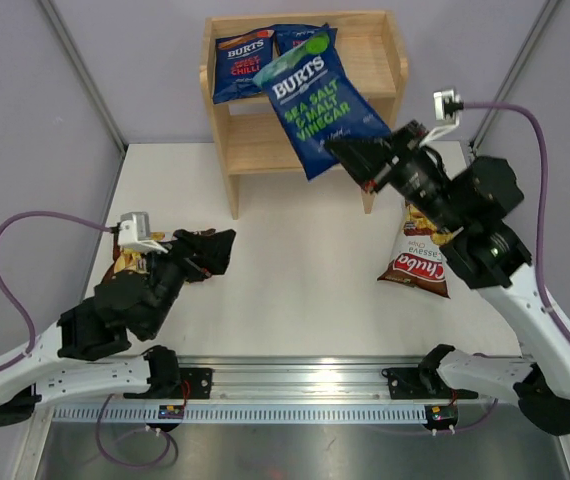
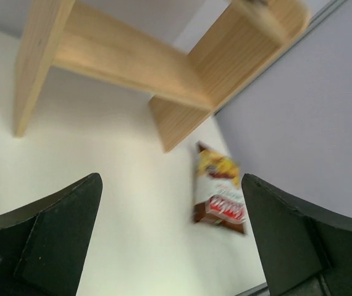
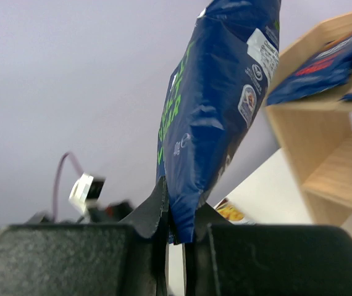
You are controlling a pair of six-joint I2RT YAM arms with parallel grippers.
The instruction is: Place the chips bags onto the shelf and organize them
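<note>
From above, the green-lettered BURTS bag (image 1: 317, 100) hangs in the air in front of the shelf (image 1: 380, 70), which stands at the middle of the desk's (image 1: 295, 260) far edge. The right pincer (image 1: 343, 152) grips the bag at its lower edge. Two red-lettered BURTS bags (image 1: 243, 62) already lean on the top tier. One Chuba bag (image 1: 417, 265) lies flat near the right edge, and a second Chuba bag (image 1: 125, 262) lies near the left edge, mostly hidden under the left arm. The left pincer (image 1: 217, 250) hovers beside it with its fingers apart and nothing between them. The left wrist view confirms this: both fingers stand wide apart with only bare desk, the shelf and the far Chuba bag beyond. In the right wrist view the fingers are pressed together on the bag's flat bottom seam, and the bag rises upright above them, with the shelf off to the right. I judge these bags to be light, puffed with air, slick and crinkly, with brittle contents. The crimped seam or a corner therefore looks like the best place to hold them, not the swollen middle, which could slip or get crushed.
</note>
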